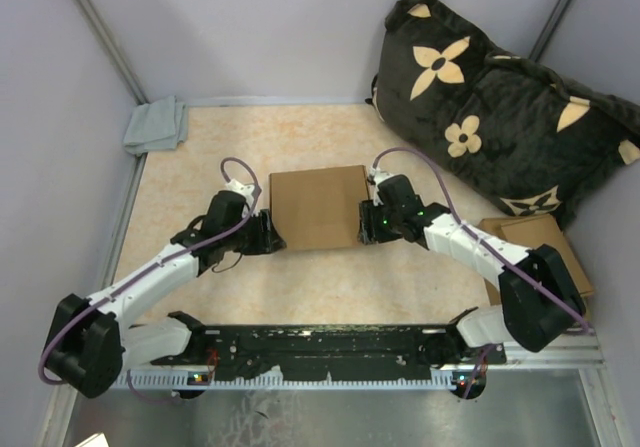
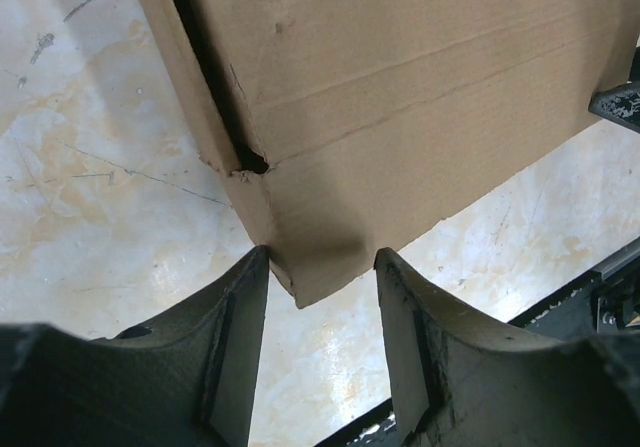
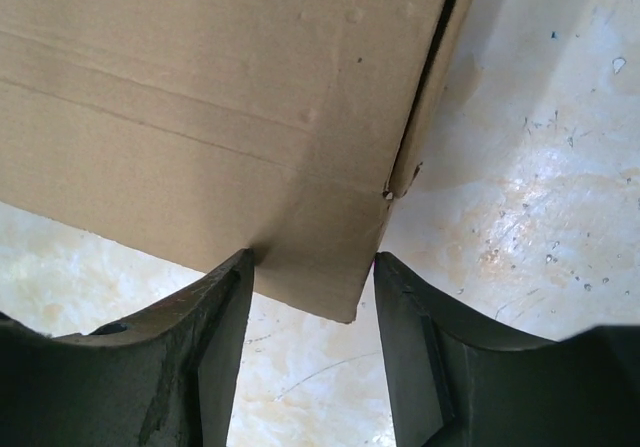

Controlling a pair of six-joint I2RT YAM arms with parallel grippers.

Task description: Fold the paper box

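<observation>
The paper box (image 1: 318,207) is plain brown cardboard, folded into a flat closed square at the table's middle. My left gripper (image 1: 272,235) is at its near left corner and my right gripper (image 1: 365,229) is at its near right corner. In the left wrist view the box (image 2: 400,87) has its corner poking between the spread fingers of the left gripper (image 2: 322,267). In the right wrist view the box (image 3: 200,117) has its other corner between the spread fingers of the right gripper (image 3: 312,267). Both grippers are open; the fingertips only touch the flap edges.
A grey cloth (image 1: 155,125) lies at the far left corner. A dark flowered cushion (image 1: 500,107) leans at the far right. A pile of brown cardboard pieces (image 1: 540,242) lies at the right, under the right arm. A black rail (image 1: 320,347) runs along the near edge. Walls close in on both sides.
</observation>
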